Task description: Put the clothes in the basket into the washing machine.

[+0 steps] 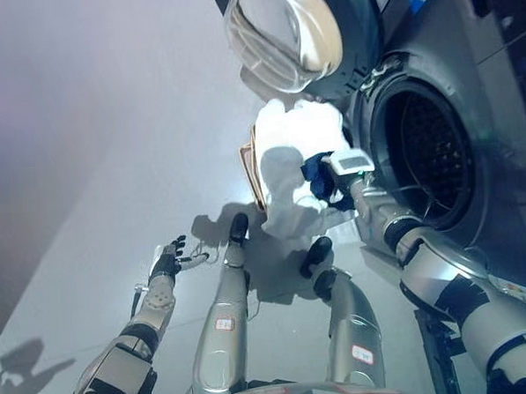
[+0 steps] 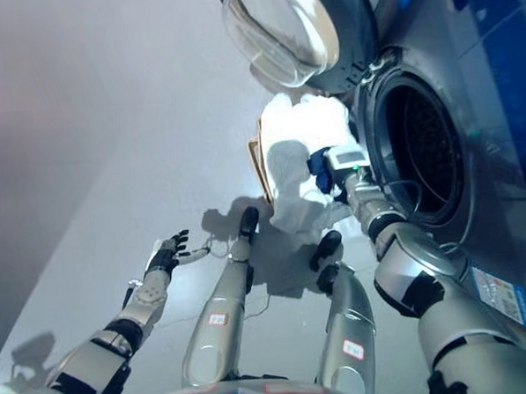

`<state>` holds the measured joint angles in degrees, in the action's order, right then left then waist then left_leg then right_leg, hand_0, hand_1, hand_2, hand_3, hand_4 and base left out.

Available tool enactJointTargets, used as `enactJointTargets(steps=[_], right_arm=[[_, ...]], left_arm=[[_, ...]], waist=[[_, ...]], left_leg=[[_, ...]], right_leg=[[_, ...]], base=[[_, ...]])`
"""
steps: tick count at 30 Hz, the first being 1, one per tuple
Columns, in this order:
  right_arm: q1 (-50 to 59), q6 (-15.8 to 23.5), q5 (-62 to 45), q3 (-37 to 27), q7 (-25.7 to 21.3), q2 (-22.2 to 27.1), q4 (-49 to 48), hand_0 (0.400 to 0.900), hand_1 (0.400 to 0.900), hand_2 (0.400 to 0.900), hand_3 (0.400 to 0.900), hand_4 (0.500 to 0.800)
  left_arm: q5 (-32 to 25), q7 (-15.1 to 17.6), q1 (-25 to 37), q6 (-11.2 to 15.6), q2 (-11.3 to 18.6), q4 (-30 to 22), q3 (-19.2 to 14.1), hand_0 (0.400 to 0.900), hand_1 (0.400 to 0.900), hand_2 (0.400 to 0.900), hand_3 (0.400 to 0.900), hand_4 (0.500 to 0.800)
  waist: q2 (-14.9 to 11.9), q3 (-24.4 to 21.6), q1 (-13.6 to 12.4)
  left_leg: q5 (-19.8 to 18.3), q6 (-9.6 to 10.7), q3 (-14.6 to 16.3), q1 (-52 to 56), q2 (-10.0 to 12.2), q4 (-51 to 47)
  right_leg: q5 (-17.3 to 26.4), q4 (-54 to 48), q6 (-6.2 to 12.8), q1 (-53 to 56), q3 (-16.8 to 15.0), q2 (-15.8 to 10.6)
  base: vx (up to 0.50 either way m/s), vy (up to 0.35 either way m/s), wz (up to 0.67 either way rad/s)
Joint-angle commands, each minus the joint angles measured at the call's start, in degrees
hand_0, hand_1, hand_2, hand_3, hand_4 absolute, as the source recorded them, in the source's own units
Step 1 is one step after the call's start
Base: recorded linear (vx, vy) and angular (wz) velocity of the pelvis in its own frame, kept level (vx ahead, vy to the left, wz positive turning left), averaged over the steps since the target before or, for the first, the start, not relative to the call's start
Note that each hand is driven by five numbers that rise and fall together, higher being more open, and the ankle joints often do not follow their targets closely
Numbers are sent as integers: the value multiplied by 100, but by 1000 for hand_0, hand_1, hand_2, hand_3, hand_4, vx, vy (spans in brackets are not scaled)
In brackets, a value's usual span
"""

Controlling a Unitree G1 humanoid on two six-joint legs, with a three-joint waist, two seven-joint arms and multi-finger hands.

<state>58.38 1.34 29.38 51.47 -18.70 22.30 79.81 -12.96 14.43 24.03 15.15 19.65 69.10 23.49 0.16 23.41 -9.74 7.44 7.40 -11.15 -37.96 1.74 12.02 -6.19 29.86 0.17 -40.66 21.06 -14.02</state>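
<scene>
Head-camera view down onto a pale floor (image 1: 112, 170) in front of a front-loading washing machine (image 1: 469, 89) at the right. The machine's round door (image 1: 281, 28) stands swung open at the top of the view, its clear bowl-shaped window facing outward, and the dark perforated drum (image 1: 433, 153) is exposed behind the open port. Just left of the port, a basket (image 1: 255, 175) shows only as a thin tan rim, the rest being covered by a heap of white clothes (image 1: 291, 151) piled in and over it; a dark blue piece of cloth (image 1: 317, 172) lies against the right side of the heap. The right hand (image 1: 338, 191) reaches from the lower right to the heap at the blue cloth, beside the drum opening; its fingers are buried in the fabric, so whether they grip anything cannot be told. The left hand (image 1: 171, 256) hangs low at the left, well apart from the basket, over the floor, fingers spread and relaxed, holding nothing.
</scene>
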Motion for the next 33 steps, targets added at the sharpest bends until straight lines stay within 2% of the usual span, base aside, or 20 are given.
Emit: enactJointTargets(steps=[1, 4, 6, 10, 14, 18, 23, 24, 26, 28, 33], right_arm=[[481, -94, -95, -138, -348, 494, 240, 900, 900, 900, 900, 800], [511, -114, -137, -208, -403, 670, 320, 900, 900, 900, 900, 800], [552, -105, -153, -201, -409, 827, 387, 900, 900, 900, 900, 800], [631, -103, -171, -198, -413, 1075, 548, 900, 900, 900, 900, 800], [736, -108, -227, -181, -397, 1424, 759, 900, 900, 900, 900, 800], [866, -94, -283, -97, -368, 1628, 897, 900, 900, 900, 900, 800], [880, -68, -394, -119, -345, 1790, 977, 900, 900, 900, 900, 800], [871, -60, -417, -125, -377, 1800, 970, 808, 808, 808, 808, 745], [816, -41, -454, -154, -464, 1817, 915, 400, 400, 400, 400, 500], [787, -35, -450, -172, -488, 1787, 918, 400, 400, 400, 400, 500], [767, -21, -454, -201, -624, 1572, 838, 400, 400, 400, 400, 500]], left_arm=[[-248, 271, -68, 167, 156, -103, 97, 900, 900, 900, 900, 800], [-210, 314, -58, 162, 58, -259, 197, 900, 900, 900, 900, 800], [30, 365, -76, 164, 57, -368, 371, 900, 900, 900, 900, 800], [54, 389, -48, 133, -42, -384, 454, 900, 900, 900, 900, 800], [-25, 471, 33, 180, -109, -488, 413, 900, 900, 900, 900, 800], [-33, 580, 47, 233, -109, -584, 390, 900, 900, 900, 900, 800], [-120, 660, 21, 258, -123, -662, 286, 900, 900, 900, 900, 800], [-111, 680, -7, 263, -140, -671, 300, 900, 900, 900, 900, 800], [-65, 712, -126, 282, -132, -835, 331, 900, 900, 900, 900, 800], [-37, 720, -236, 321, -120, -836, 355, 900, 900, 900, 900, 800], [-75, 784, -82, 293, -220, -251, 383, 900, 900, 900, 900, 800]], waist=[[198, 45, -98], [279, 93, -64], [347, 128, -25], [463, 79, 61], [624, -43, 86], [648, -186, 41], [644, -355, -8], [638, -374, -23], [636, -403, -36], [625, -449, -63], [477, -498, -3]], left_leg=[[-467, -110, 200, -131, -241, 275], [-595, -140, 202, -445, -364, 623], [-676, -162, 220, -703, -444, 930], [-863, -192, 274, -1298, -607, 1523], [-1033, -240, 368, -2033, -738, 2159], [-1144, -261, 495, -2620, -791, 2631], [-1278, -320, 633, -3362, -853, 3163], [-1304, -335, 631, -3413, -856, 3217], [-1325, -360, 672, -3472, -863, 3272], [-1329, -377, 687, -3492, -873, 3274], [-1279, -393, 668, -3349, -842, 3066]], right_leg=[[-30, 487, 509, -156, -493, -327], [-188, 900, 451, -429, -600, -453], [-319, 1215, 406, -642, -685, -527], [-493, 1736, 316, -1197, -877, -664], [-606, 2197, 210, -1936, -1140, -727], [-731, 2646, 55, -2689, -1488, -751], [-820, 3080, -13, -3488, -1766, -707], [-846, 3116, -28, -3548, -1788, -717], [-842, 3128, -31, -3623, -1830, -710], [-850, 3121, -32, -3645, -1835, -719], [-812, 2945, -22, -3523, -1818, -670]], base=[[17, 29, 11], [15, 30, 9], [-21, 43, 8], [-45, 39, 8], [-62, 62, 5], [-48, 61, -8], [-31, 31, -3], [10, 30, -8], [25, 27, -6], [0, 0, 0], [20, -13, -3]])
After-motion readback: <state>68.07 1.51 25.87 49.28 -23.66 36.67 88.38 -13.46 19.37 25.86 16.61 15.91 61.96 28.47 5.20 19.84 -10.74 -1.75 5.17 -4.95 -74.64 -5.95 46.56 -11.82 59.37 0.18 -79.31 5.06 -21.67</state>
